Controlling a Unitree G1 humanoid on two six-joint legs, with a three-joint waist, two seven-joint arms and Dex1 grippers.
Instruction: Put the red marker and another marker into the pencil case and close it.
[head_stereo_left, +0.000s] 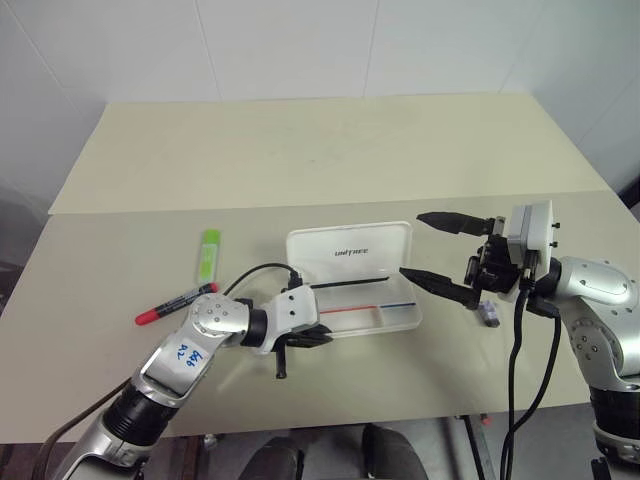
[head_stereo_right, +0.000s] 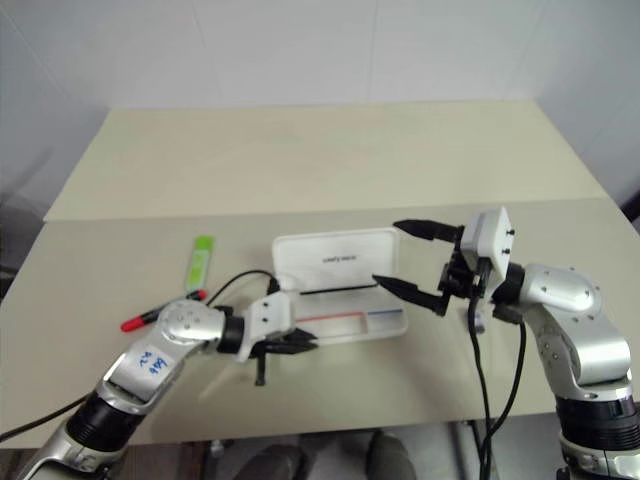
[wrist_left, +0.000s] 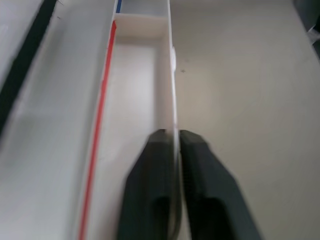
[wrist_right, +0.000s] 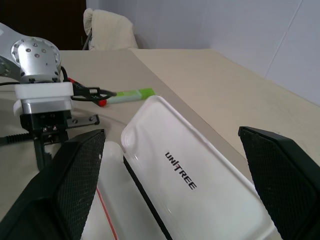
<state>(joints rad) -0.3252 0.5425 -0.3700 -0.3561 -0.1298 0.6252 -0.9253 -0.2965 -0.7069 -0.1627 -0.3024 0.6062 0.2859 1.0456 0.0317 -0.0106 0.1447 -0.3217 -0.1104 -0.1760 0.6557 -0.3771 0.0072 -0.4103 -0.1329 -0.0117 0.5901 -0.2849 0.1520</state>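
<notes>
A: Position of the pencil case (head_stereo_left: 352, 275)?
B: Centre of the tabletop (head_stereo_left: 300, 150), lying open; lid tipped back away from the robot, "unitree" logo facing up, red-and-blue line running along the inside of the tray. Tray without contents.

A: Left gripper (head_stereo_left: 318, 339)?
B: At the tray's near front wall, toward its left end. In the left wrist view, fingers (wrist_left: 150, 190) nearly closed, one on each side of the thin white wall, a narrow slit between them. Pinching or merely straddling the wall: cannot tell.

A: Right gripper (head_stereo_left: 432, 250)?
B: Raised above the tabletop beside the case's right end, pointing across toward the left. Fingers (wrist_right: 75, 175) spread as wide as possible, holding nothing; lid and logo visible between them in the right wrist view.

A: Markers?
B: Both on the tabletop left of the case, outside it. The red marker (head_stereo_left: 176, 303) lying slantwise, red cap toward the near left. The lime-green marker (head_stereo_left: 209, 254) just beyond it, well apart from the case, pointing roughly away from the robot.

A: Other items?
B: Small dark object (head_stereo_left: 488, 314) on the tabletop below the right gripper.
</notes>
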